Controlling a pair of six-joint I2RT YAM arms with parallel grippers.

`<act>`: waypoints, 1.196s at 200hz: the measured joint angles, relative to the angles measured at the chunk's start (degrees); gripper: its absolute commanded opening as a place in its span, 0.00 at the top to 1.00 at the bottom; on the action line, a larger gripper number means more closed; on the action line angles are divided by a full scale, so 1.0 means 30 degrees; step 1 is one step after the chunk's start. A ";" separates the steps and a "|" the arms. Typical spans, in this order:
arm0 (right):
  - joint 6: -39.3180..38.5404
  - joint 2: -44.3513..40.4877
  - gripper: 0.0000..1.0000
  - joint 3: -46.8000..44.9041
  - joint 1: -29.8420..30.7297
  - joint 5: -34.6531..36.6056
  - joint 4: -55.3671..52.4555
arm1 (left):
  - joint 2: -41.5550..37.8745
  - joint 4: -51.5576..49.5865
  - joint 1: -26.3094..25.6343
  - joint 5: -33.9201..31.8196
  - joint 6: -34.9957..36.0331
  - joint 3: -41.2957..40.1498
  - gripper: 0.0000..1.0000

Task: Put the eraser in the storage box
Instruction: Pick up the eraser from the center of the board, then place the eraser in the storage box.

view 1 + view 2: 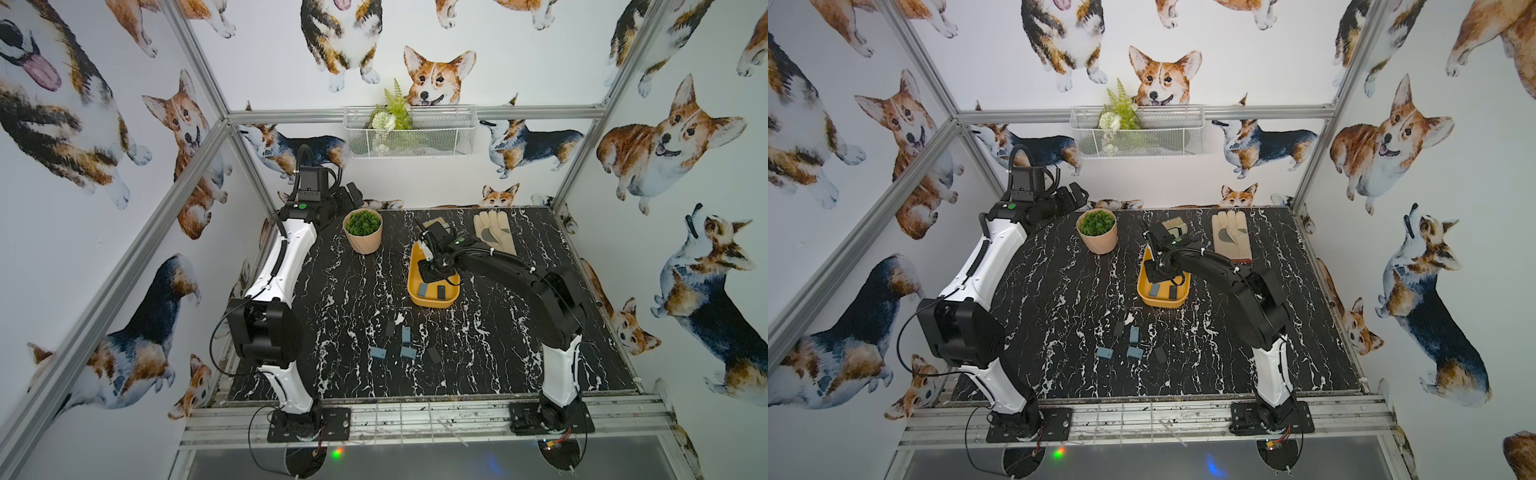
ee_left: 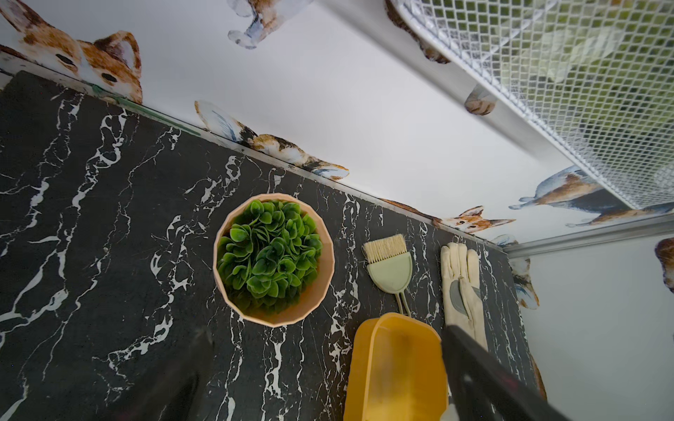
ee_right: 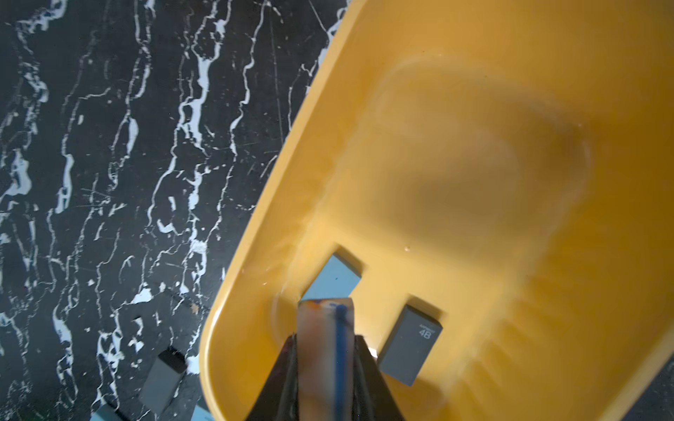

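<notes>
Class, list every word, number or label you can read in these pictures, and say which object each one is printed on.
"4B": on the dark grey eraser lying in the storage box, in the right wrist view.
Small line of print just above the "4B" on the same eraser: too small to read.
Loose erasers outside the box: too small to tell whether they carry print.

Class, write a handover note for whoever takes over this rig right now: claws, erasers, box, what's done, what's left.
Left claw: open, empty, parked near the plant pot.
Right claw: shut, nothing visible in it, above the storage box.
Done: a blue eraser and a dark 4B eraser lie in the box.
Left: five loose erasers on the table, outside the box.
</notes>
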 measured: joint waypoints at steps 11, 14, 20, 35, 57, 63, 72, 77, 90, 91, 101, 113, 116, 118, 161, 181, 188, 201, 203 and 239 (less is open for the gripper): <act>0.0000 0.0379 0.76 0.0306 -0.0160 -0.0015 0.0000 | 0.0146 0.0000 0.0066 0.0066 0.0000 0.0007 0.00; 0.0000 0.0459 0.76 0.0372 -0.0168 -0.0029 0.0007 | 0.0189 0.0000 0.0080 0.0073 -0.0007 0.0022 0.00; 0.0000 0.0627 0.76 0.0474 -0.0211 -0.0080 0.0007 | 0.0262 0.0007 0.0131 0.0087 -0.0007 0.0051 0.00; 0.0000 0.1093 0.76 0.0758 -0.0423 -0.0255 0.0015 | 0.0379 0.0000 0.0240 0.0109 -0.0015 0.0109 0.00; -0.0029 0.1872 0.76 0.1399 -0.0634 -0.0437 -0.0007 | 0.0590 0.0022 0.0342 0.0124 -0.0007 0.0240 0.00; -0.0073 0.2076 0.76 0.1596 -0.0648 -0.0437 -0.0015 | 0.0656 0.0022 0.0372 0.0124 -0.0015 0.0248 0.00; -0.0168 0.2368 0.76 0.1865 -0.0670 -0.0452 -0.0015 | 0.0736 0.0022 0.0393 0.0138 -0.0022 0.0262 0.00; -0.0240 0.2506 0.76 0.1967 -0.0699 -0.0444 -0.0015 | 0.0801 0.0015 0.0415 0.0160 -0.0036 0.0277 0.00; -0.0328 0.2805 0.76 0.2178 -0.0765 -0.0437 -0.0015 | 0.0903 0.0022 0.0437 0.0189 -0.0095 0.0321 0.00; -0.0342 0.2834 0.76 0.2193 -0.0772 -0.0437 -0.0015 | 0.0903 0.0022 0.0444 0.0189 -0.0095 0.0321 0.00; -0.0393 0.3053 0.76 0.2324 -0.0772 -0.0430 -0.0029 | 0.0925 0.0022 0.0452 0.0197 -0.0138 0.0328 0.00; -0.0423 0.3351 0.76 0.2565 -0.0772 -0.0430 -0.0036 | 0.0947 0.0029 0.0459 0.0270 -0.0146 0.0328 0.00; -0.0423 0.3432 0.76 0.2652 -0.0772 -0.0430 -0.0044 | 0.0954 0.0029 0.0459 0.0284 -0.0146 0.0328 0.00; -0.0423 0.3468 0.76 0.2681 -0.0772 -0.0430 -0.0036 | 0.0962 0.0029 0.0459 0.0284 -0.0146 0.0328 0.00; -0.0423 0.4189 0.75 0.3031 -0.0780 -0.0350 0.0007 | 0.1042 0.0189 0.0481 0.0459 -0.0153 0.0189 0.00; -0.0415 0.4575 0.74 0.3206 -0.0780 -0.0240 0.0044 | 0.1042 0.0364 0.0539 0.0576 -0.0153 0.0138 0.00; -0.0415 0.4728 0.74 0.3322 -0.0780 -0.0087 0.0058 | 0.1049 0.0430 0.0583 0.0634 -0.0153 0.0095 0.00; -0.0408 0.5034 0.74 0.3563 -0.0780 0.0000 0.0080 | 0.1100 0.0437 0.0656 0.0641 -0.0153 0.0066 0.00; -0.0408 0.5071 0.74 0.3585 -0.0780 0.0000 0.0087 | 0.1107 0.0437 0.0670 0.0641 -0.0153 0.0066 0.00; -0.0335 0.5391 0.70 0.4022 -0.0780 0.0131 0.0204 | 0.1246 0.0503 0.0772 0.0794 -0.0153 0.0066 0.00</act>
